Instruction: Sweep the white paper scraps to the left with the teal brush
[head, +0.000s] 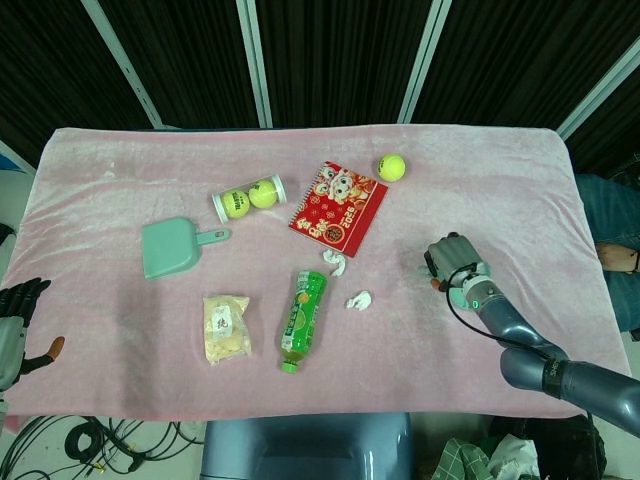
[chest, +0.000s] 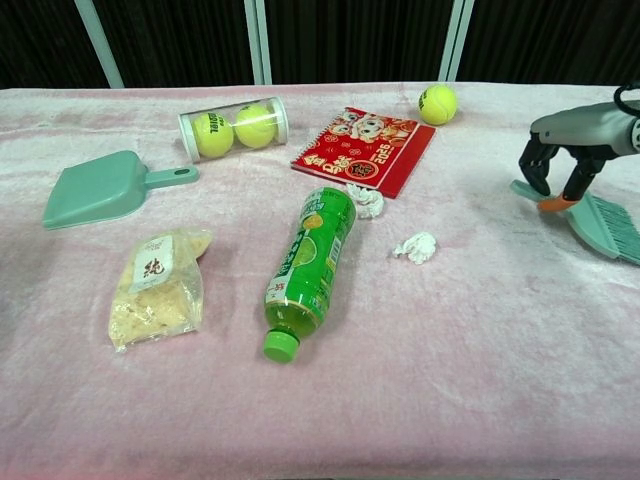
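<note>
Chest view: right hand (chest: 562, 165) clamped on teal brush (chest: 598, 217), low at table's right side. 2 paper scraps (chest: 416, 246) unswept. Next: drag bristles leftward through them.

Head view looks steeply down; chest view, lower and nearer, shares the table (head: 520, 180).

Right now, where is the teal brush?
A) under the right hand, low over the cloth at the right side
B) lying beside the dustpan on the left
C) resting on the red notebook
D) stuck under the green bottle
A: in the chest view the right hand has its fingers down on the teal brush, which lies low over the cloth at the right, well clear of the paper scraps.
</note>
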